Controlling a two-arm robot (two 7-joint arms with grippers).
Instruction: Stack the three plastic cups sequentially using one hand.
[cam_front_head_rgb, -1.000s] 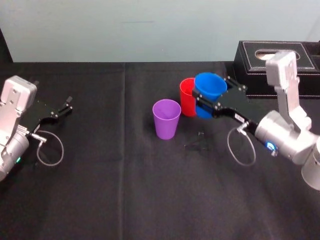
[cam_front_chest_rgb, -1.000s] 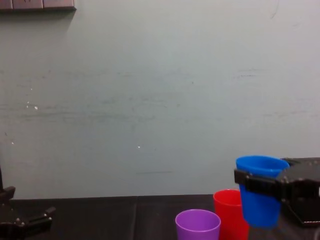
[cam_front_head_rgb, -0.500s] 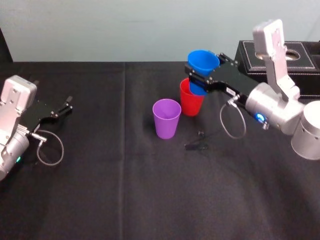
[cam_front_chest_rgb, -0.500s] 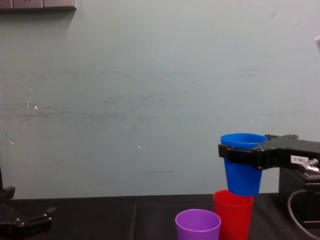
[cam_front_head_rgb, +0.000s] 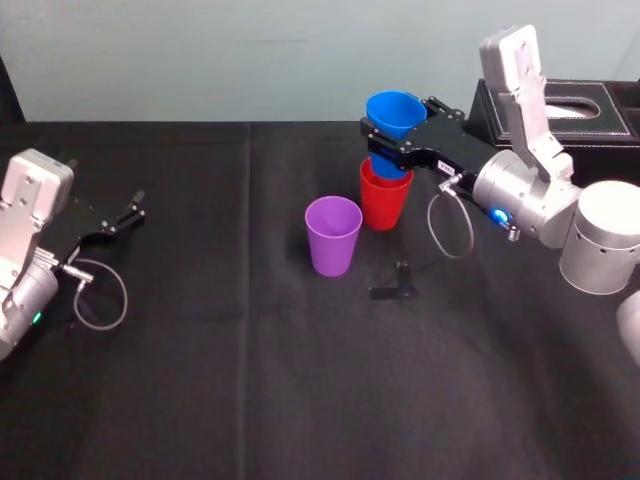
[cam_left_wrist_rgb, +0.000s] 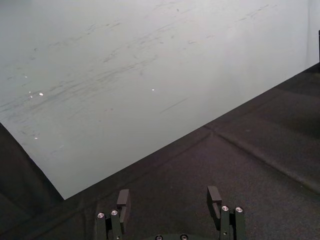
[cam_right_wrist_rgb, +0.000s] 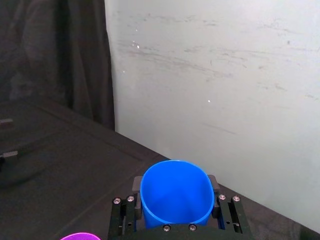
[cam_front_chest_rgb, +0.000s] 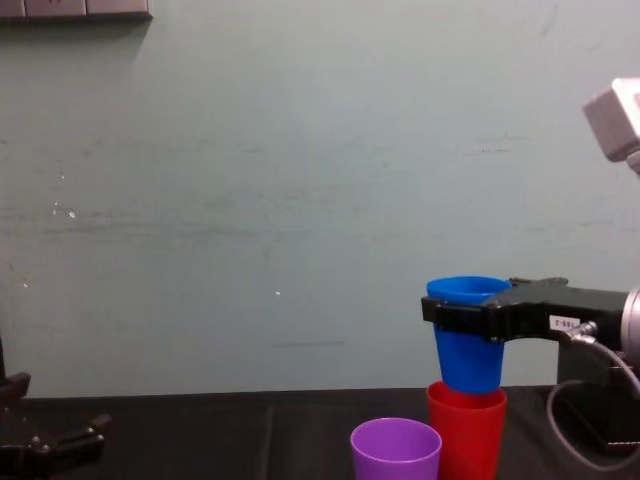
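While my right fingers (cam_front_chest_rgb: 450, 313) clenched the blue cup (cam_front_head_rgb: 392, 112) at the red cup (cam_front_head_rgb: 383, 203) mouth, right of centre beside the purple cup (cam_front_head_rgb: 332, 235), I judged an off-centre drop could tip the red one; my left fingers (cam_left_wrist_rgb: 123, 199) lay released, far left.

Right gripper (cam_front_head_rgb: 390, 150) extended forward, raised, jaws clamped on blue cup (cam_front_head_rgb: 395, 110); left gripper (cam_front_head_rgb: 132, 210) parked low, jaws apart.
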